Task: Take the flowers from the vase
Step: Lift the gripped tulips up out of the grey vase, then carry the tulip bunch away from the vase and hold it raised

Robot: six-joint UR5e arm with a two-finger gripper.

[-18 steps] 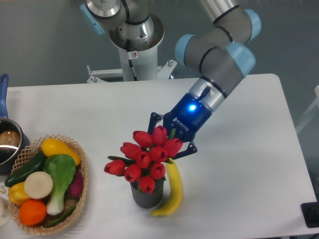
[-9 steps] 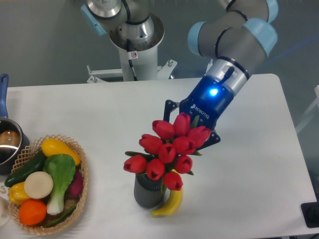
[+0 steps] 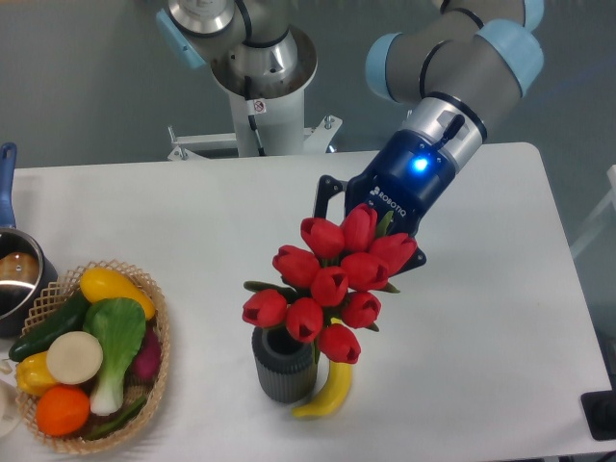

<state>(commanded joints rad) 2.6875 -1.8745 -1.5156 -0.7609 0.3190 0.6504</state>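
Note:
The flowers (image 3: 332, 281), a bunch of red tulip buds with green leaves, hang in the air above and to the right of the vase. Their stems run back into my gripper (image 3: 371, 241), which is shut on them; the fingertips are hidden behind the buds. The vase (image 3: 282, 366) is a short dark grey ribbed cylinder standing upright on the table, its round mouth now showing open. The lowest buds overlap the vase's right rim in this view.
A yellow banana (image 3: 329, 389) lies against the vase's right side. A woven basket (image 3: 162, 358) with vegetables and fruit sits at the front left. A pot (image 3: 17, 274) with a blue handle stands at the left edge. The robot base (image 3: 260, 67) is behind the table.
The gripper has risen and moved right with the flowers, drawing them up out of the vase. The vase's mouth has come into view.

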